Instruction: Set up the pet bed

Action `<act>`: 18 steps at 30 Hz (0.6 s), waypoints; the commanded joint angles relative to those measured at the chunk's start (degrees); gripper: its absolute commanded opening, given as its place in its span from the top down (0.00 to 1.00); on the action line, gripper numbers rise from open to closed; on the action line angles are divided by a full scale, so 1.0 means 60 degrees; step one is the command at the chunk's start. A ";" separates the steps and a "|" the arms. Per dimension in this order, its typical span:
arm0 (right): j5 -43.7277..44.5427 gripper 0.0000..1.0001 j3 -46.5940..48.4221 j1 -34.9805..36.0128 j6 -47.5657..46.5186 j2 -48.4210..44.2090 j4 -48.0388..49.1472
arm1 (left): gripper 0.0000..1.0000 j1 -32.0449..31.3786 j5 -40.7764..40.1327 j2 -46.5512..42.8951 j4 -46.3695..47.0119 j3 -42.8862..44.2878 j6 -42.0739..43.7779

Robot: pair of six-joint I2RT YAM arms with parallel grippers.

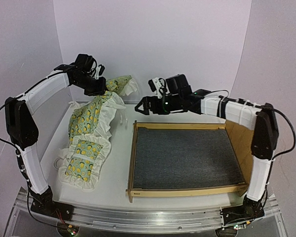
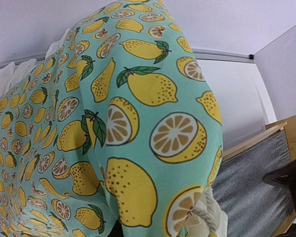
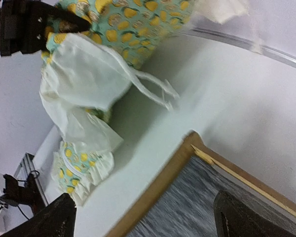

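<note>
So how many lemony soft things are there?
2. The quilt is heaped at the far left of the table. The pillow lies nearer, left of the bed. Another could hide under the quilt.

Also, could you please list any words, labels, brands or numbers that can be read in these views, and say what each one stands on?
No text can be read in any view.
pet bed: a small dark mark on the near-left corner of its frame, possibly a label, too small to read.
quilt: lemon print only, no words.
</note>
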 commanded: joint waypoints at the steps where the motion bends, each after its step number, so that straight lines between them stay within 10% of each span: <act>1: -0.1254 0.02 0.1677 0.0268 0.1170 0.1524 0.2509 | 1.00 -0.0043 0.1001 -0.0394 0.0205 -0.0179 0.0312; 13: -0.2917 0.02 0.4356 0.0552 0.2829 0.4416 0.4331 | 1.00 -0.0043 0.1894 -0.0642 0.0204 -0.0313 0.0555; 18: -0.3431 0.29 0.4945 0.0637 0.4143 0.4774 0.5273 | 1.00 -0.0044 0.1795 -0.0631 0.0197 -0.0174 0.0537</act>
